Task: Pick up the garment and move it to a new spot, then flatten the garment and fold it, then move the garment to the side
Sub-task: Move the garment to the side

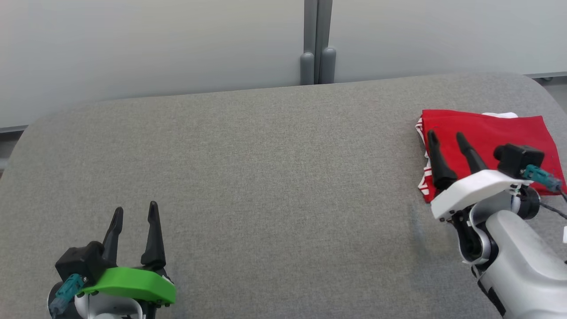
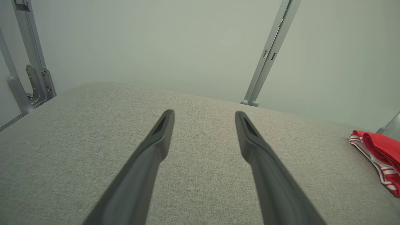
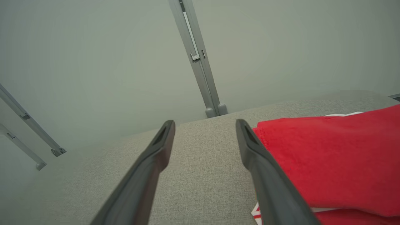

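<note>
The folded red garment (image 1: 500, 128) sits at the right edge of the table (image 1: 266, 177), the right gripper (image 1: 445, 134) spread empty over it and the left gripper (image 1: 136, 207) likewise at the near-left corner; a fingertip snagging cloth could undo the folds.

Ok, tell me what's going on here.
The robot is working on a red garment, which lies folded at the right side of the grey fabric surface. Its right gripper is open at the garment's left edge, gripping nothing. The left gripper sits open over bare surface, well apart.
</note>
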You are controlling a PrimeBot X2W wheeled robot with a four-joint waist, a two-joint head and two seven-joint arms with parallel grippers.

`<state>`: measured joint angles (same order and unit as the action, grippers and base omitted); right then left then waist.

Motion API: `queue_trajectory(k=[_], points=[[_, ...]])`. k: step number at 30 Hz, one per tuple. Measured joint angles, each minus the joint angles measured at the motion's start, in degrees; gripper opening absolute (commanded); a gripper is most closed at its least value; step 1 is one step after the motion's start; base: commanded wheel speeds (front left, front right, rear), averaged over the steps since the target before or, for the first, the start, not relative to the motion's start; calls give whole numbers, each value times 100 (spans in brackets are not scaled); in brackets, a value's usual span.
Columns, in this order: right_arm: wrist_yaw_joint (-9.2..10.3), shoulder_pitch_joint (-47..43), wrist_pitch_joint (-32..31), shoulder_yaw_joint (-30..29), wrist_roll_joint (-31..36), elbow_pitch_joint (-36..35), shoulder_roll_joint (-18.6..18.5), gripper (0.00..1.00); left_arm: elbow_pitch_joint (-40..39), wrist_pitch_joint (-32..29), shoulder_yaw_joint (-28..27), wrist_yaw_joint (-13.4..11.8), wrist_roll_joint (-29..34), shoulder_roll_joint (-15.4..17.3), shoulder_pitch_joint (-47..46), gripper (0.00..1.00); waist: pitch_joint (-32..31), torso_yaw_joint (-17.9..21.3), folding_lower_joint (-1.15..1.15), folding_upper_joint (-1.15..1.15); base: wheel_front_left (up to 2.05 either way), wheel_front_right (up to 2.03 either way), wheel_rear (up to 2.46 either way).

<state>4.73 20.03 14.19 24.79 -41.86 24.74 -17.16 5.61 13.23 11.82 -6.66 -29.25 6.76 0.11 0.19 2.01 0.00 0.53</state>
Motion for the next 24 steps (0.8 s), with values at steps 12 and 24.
queue_trajectory(k=[12,24], points=[[144,-567,15,-51,588,-579,421,100,171,49,-41,-18,199,-100,114,100,-21,-42,0,0,0,0,0],[191,-1121,16,-332,1177,-1078,653,100,292,68,-52,-18,332,-208,126,100,-70,-56,0,0,0,0,0]])
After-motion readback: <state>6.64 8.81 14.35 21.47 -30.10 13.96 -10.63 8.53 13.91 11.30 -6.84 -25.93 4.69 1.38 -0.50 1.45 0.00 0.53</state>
